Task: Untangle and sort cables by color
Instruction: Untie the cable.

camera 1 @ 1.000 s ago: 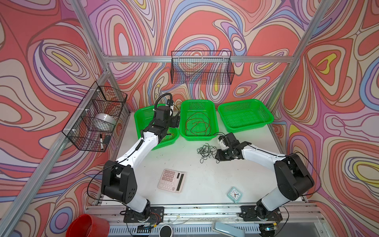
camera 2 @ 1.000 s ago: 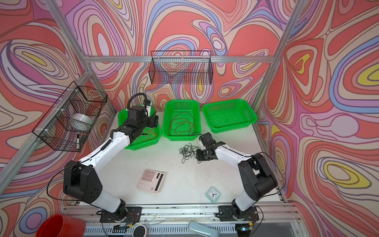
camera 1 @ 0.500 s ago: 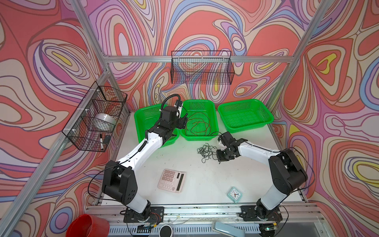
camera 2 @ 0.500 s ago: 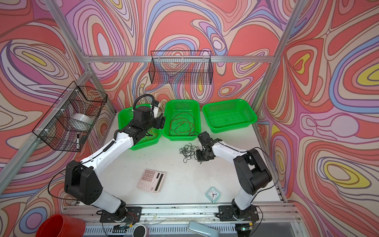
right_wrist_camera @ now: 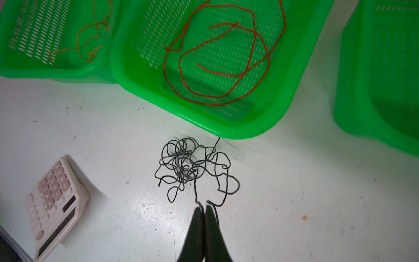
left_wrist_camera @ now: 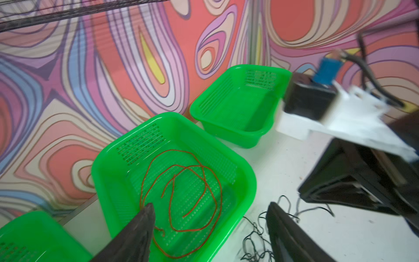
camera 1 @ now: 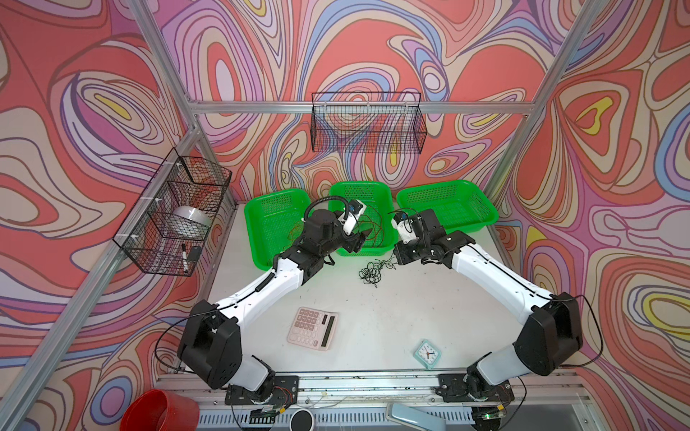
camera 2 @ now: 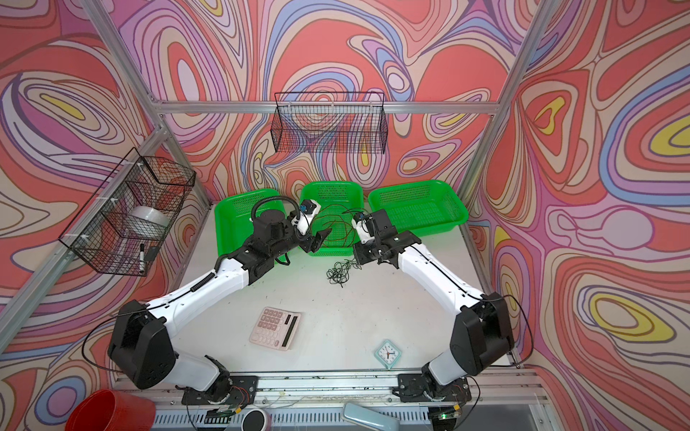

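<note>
**Two colours binned, the black one not yet**

On the white desk, three green baskets stand in a row by the back wall. The left basket holds the orange cable and the middle basket holds the red cable. The right basket shows no cable in it.

The left fingers are spread wide over the middle basket's near edge and grip nothing. The right fingers are pinched together on a strand of the black cable, which lies knotted on the desk just in front of the middle basket.

Judging by this, the task is roughly two-thirds done. The black cable remains to be loosened and carried, probably to the right basket.
</note>
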